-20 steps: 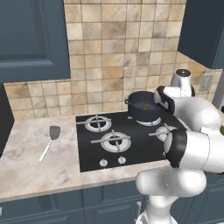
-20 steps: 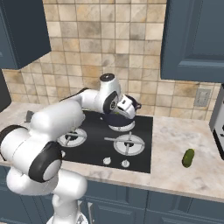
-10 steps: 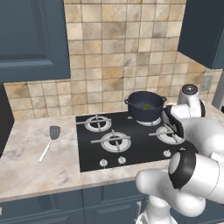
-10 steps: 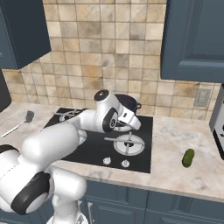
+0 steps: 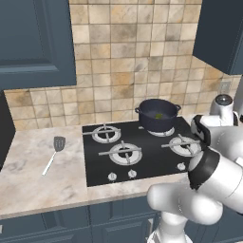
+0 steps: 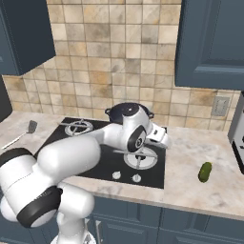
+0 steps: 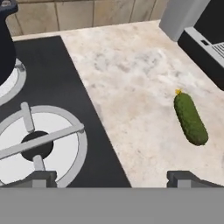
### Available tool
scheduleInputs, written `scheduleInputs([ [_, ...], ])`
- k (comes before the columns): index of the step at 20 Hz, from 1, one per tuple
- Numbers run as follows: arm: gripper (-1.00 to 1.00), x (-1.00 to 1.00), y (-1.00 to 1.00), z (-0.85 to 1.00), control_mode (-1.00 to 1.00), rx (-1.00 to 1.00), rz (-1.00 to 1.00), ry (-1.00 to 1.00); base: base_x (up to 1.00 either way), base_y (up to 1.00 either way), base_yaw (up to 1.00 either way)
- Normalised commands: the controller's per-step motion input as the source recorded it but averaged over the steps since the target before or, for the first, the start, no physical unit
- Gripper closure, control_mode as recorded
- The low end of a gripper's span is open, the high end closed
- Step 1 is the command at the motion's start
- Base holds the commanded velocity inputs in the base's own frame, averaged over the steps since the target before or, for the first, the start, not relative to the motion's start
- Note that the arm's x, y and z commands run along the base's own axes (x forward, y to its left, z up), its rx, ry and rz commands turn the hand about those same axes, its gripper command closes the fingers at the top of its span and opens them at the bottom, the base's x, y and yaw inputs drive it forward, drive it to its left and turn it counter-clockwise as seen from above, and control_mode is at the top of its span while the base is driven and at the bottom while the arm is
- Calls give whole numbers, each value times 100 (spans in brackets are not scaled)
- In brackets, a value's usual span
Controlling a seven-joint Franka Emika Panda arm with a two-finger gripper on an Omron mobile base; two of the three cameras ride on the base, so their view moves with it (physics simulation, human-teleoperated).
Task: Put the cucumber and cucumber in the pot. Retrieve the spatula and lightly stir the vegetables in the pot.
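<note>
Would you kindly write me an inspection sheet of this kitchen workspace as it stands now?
Surface: marble counter with black four-burner hob.
Job's things: pot on the rear right burner, something green inside; cucumber on the counter right of the hob; spatula flat on the counter left of the hob.
Clutter: nothing seen.
Grippers: gripper open, empty, above the hob's right edge.
Cables: nothing seen.
Surroundings: tiled backsplash, dark blue cabinets, wall outlet.

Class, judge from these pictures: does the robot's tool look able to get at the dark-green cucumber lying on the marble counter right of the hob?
Probably yes. The tool is open, and the dark-green cucumber lies alone on bare marble counter, with nothing between them.
</note>
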Motion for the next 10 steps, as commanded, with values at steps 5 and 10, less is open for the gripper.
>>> scheduleInputs([
  [5, -100, -15, -68, -4, -100, 0, 2, 19, 0, 0, 0],
  [10, -100, -23, -73, -17, -100, 0, -1, 5, 0, 0, 0],
])
